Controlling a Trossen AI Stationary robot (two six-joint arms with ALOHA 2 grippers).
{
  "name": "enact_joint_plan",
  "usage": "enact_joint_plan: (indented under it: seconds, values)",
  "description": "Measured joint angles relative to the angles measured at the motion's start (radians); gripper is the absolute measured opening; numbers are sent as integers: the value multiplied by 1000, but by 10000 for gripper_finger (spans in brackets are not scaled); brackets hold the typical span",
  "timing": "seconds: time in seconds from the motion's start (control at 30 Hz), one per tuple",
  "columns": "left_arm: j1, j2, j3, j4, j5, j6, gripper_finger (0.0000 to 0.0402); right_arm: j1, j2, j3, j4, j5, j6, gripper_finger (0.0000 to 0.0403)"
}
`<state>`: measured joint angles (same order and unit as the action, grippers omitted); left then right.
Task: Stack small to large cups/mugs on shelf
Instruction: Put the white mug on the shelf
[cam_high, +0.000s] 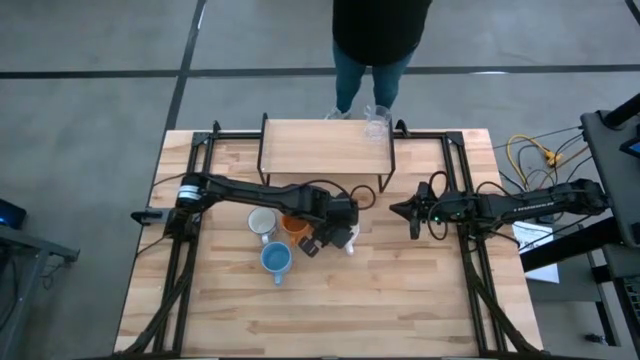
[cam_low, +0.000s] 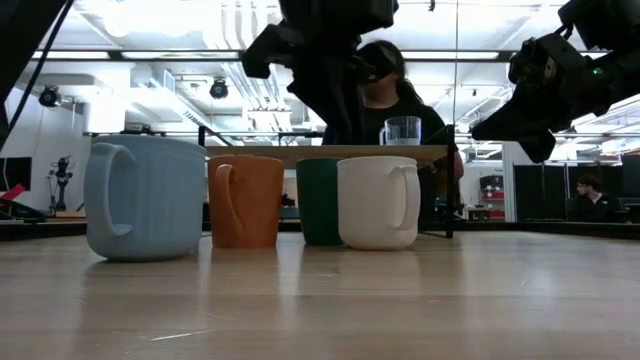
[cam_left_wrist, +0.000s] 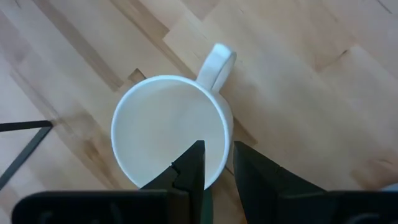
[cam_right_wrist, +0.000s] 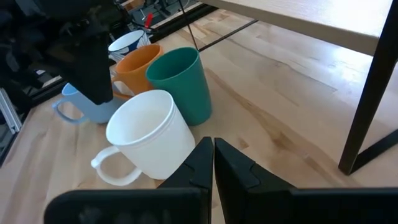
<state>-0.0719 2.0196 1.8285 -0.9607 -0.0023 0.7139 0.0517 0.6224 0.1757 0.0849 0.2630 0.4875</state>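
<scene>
A plain white mug (cam_left_wrist: 168, 127) stands upright on the table, its handle (cam_left_wrist: 216, 62) toward the table's near side. My left gripper (cam_left_wrist: 219, 165) hovers above it, open by a narrow gap, with its fingers over the rim, one above the hollow and one outside. Beside the mug stand a dark green cup (cam_right_wrist: 180, 81), an orange mug (cam_right_wrist: 134, 65), a light blue mug (cam_low: 145, 195) and a patterned white mug (cam_high: 262, 222). A clear glass (cam_high: 377, 122) stands on the shelf (cam_high: 320, 148). My right gripper (cam_right_wrist: 212, 155) is shut, in the air to the right of the cups.
The shelf's black legs (cam_right_wrist: 367, 106) stand between my right gripper and the table's far edge. A person (cam_high: 375, 40) stands behind the far edge. Bare tabletop (cam_high: 400, 300) lies toward the near edge. Cables (cam_high: 530, 155) lie off the table's right side.
</scene>
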Motion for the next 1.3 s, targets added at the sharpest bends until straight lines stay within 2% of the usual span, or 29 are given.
enact_joint_plan:
  seconds: [0.3, 1.3]
  values:
    - [0, 35, 3, 0, 0, -1, 68, 0, 0, 0, 1, -1, 7, 8]
    - [0, 37, -2, 0, 31, 1, 68, 0, 0, 1, 2, -8, 18, 8]
